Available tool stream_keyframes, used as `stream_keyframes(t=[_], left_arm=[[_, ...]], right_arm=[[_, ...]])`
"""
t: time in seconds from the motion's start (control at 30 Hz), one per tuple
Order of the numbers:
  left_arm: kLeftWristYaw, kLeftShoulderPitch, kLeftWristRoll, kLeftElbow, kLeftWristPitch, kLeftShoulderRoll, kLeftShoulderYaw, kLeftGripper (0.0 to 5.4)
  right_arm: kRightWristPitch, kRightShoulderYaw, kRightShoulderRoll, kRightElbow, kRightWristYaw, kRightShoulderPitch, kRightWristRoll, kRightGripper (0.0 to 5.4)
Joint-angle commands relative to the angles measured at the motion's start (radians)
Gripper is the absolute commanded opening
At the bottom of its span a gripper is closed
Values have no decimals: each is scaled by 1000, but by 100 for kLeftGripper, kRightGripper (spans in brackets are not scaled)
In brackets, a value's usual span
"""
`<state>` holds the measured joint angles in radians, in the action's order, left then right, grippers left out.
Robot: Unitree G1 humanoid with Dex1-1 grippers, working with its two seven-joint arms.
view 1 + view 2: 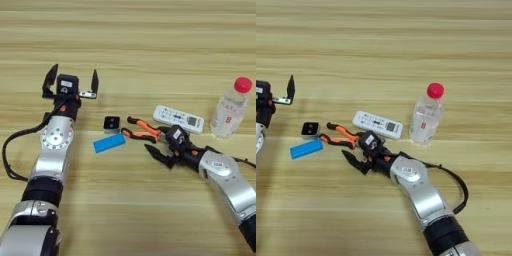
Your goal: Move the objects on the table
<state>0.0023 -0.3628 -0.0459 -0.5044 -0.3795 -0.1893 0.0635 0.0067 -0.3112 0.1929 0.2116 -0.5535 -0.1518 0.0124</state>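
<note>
The orange-and-black pliers [141, 129] lie on the table [150, 40] at the middle, handles pointing left. My right gripper [159, 144] is at their head end and hides the head. It is open, with its lower finger [153, 153] spread clear below the handles. A blue block [109, 143] lies left of the pliers, with a small black-and-white cube [112, 123] just above it. The white remote [178, 118] lies behind the right gripper. A clear bottle with a red cap [230, 110] stands upright at the right. My left gripper [71, 82] is open and empty, up and to the left of the cube.
A black cable [458, 185] loops on the table beside the right forearm, and another [7, 155] curves left of the left arm. Bare wood fills the far half of the table.
</note>
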Motion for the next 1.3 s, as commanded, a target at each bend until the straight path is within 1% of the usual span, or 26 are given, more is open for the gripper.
stream_keyframes(t=[0.03, 0.1, 0.2, 0.73, 1.3], left_arm=[[5, -10, -18, -11, -8, -4, -4, 540], [4, -10, -19, -11, -8, -4, -3, 540], [3, -10, -21, -13, -9, -3, -1, 540], [1, -12, -22, -20, -13, -5, 3, 540], [-2, -15, -22, -29, -15, -7, 4, 540]], right_arm=[[-1, -11, 0, 11, -8, -4, 13, 282], [-1, -11, 0, 11, -8, -4, 12, 255], [-1, -11, 0, 10, -8, -4, 13, 236], [1, -5, -3, 9, -5, -7, 8, 236], [2, 23, -9, 5, 2, -17, -9, 236]])
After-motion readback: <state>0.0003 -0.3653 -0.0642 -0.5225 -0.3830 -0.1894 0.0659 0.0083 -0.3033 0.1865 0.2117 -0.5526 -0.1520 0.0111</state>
